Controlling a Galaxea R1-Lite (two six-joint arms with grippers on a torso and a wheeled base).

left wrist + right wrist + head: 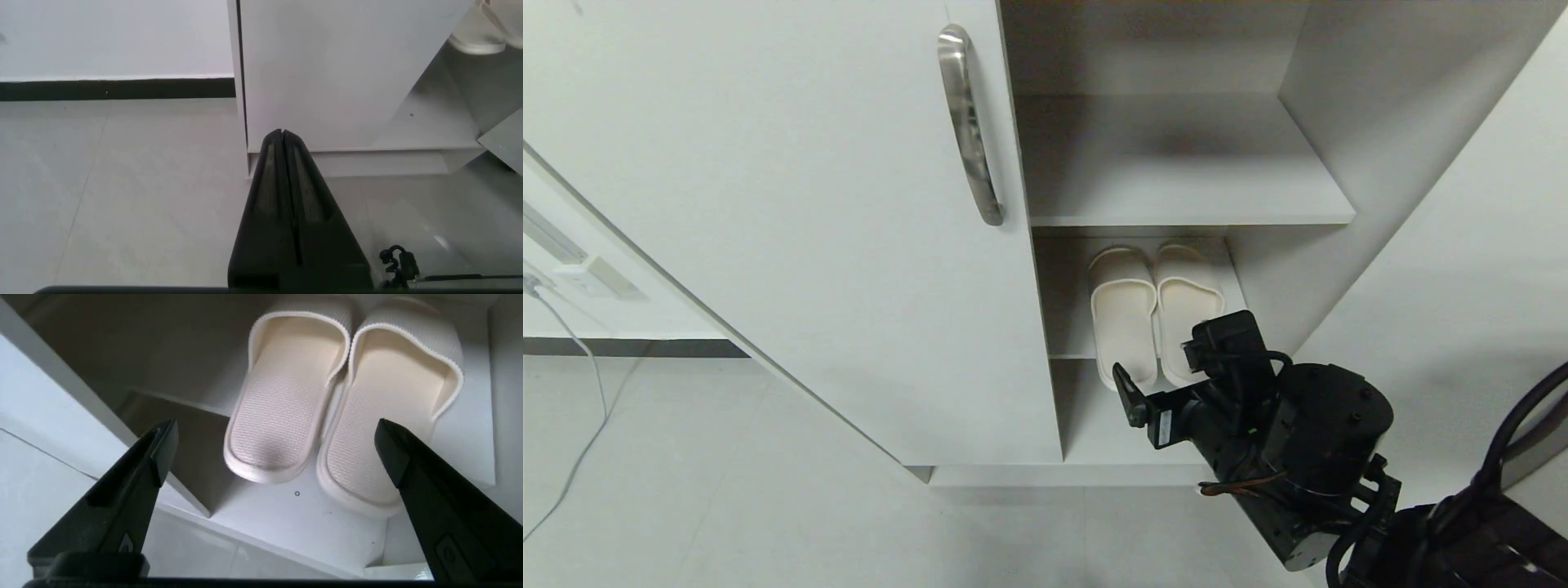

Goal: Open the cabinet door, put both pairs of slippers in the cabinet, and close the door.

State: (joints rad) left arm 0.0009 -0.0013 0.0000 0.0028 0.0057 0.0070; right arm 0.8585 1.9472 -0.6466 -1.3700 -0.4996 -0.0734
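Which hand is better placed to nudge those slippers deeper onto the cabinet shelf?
Right. The right hand hangs open directly in front of the slippers, whose heels overhang the shelf edge. The left hand is shut, low over the floor, short of the cabinet.

Right pincer [274, 441] spread wide, both fingers level, aimed into the cabinet [1347, 106] low down, right at its open front. Right arm [1323, 441] angles toward the cabinet opening from the robot's right. Left pincer [282, 163] closed, fingers pressed flat together, held low, pointing at the cabinet's bottom corner, clear of it.
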